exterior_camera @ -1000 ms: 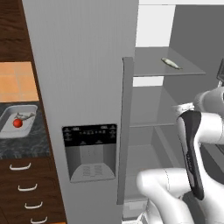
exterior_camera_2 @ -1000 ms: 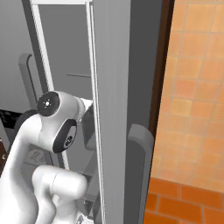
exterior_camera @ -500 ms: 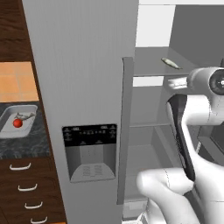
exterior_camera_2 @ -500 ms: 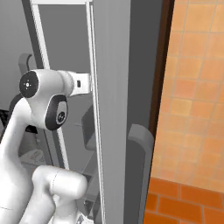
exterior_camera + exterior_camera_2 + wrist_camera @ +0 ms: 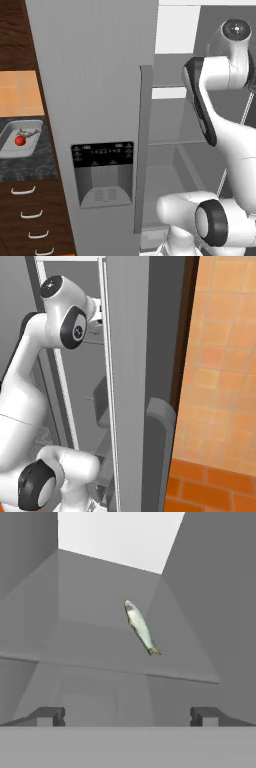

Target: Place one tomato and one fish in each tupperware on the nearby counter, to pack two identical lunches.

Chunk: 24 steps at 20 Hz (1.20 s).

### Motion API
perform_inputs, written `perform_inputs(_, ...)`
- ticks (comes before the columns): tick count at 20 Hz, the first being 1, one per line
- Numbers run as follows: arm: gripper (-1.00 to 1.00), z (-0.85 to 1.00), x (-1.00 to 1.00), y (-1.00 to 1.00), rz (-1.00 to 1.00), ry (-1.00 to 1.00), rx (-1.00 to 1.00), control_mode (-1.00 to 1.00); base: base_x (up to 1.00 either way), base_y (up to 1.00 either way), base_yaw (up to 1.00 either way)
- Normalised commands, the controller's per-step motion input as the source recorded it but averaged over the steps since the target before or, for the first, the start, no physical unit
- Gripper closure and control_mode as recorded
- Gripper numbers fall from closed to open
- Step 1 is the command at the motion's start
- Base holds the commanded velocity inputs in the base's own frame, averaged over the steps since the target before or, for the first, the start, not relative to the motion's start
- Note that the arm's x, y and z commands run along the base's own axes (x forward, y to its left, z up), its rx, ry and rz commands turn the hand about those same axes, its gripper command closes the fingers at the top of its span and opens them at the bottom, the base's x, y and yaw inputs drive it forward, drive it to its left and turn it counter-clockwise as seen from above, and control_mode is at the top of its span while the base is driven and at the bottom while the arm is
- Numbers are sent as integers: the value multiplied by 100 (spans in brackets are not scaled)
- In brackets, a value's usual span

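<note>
Here the gripper [image 5: 127, 716] looks into an open grey fridge compartment, jaws spread wide w/ nothing between them, the two dark fingertips [image 5: 50, 716] far apart at the bottom of the hand view. Ahead of them, on a grey fridge shelf [image 5: 90, 647], lies a fish [image 5: 140, 628]: small, slim, silver-grey w/ a paler belly and a yellowish-brown tail, lying at a slant w/ head toward the back of the compartment and tail toward the camera, well apart from the fingertips. In the left base view the white arm [image 5: 215, 115] rises from lower right and bends up into the open fridge beside the closed grey door [image 5: 95, 100], which carries a dark dispenser panel [image 5: 102, 172]. Far left in that view, on the black-grey speckled counter [image 5: 20, 167] over dark wood drawers [image 5: 30, 220] w/ curved silver handles, sits a clear tupperware [image 5: 12, 131] holding a small round red tomato [image 5: 19, 141] and a second grey fish [image 5: 31, 133] just beside it. Right base view shows the arm's upper joint reaching in past the door edge, w/ an orange tiled wall [image 5: 225, 371] at right
</note>
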Motion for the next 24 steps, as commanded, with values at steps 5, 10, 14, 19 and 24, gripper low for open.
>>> perform_inputs(5, -100, -37, 91, -57, -1, 2, 20, -100, 0, 0, 0)
perform_inputs(10, -100, -31, 90, -3, -1, 5, 10, -100, 0, 0, 0)
perform_inputs(14, -100, -45, 85, -14, 0, 7, 12, -100, 0, 0, 0)
perform_inputs(19, -100, -20, 71, -53, 0, 3, 2, -100, 0, 0, 0)
perform_inputs(24, -100, -17, 45, -32, 0, 0, 0, -100, 0, 0, 0)
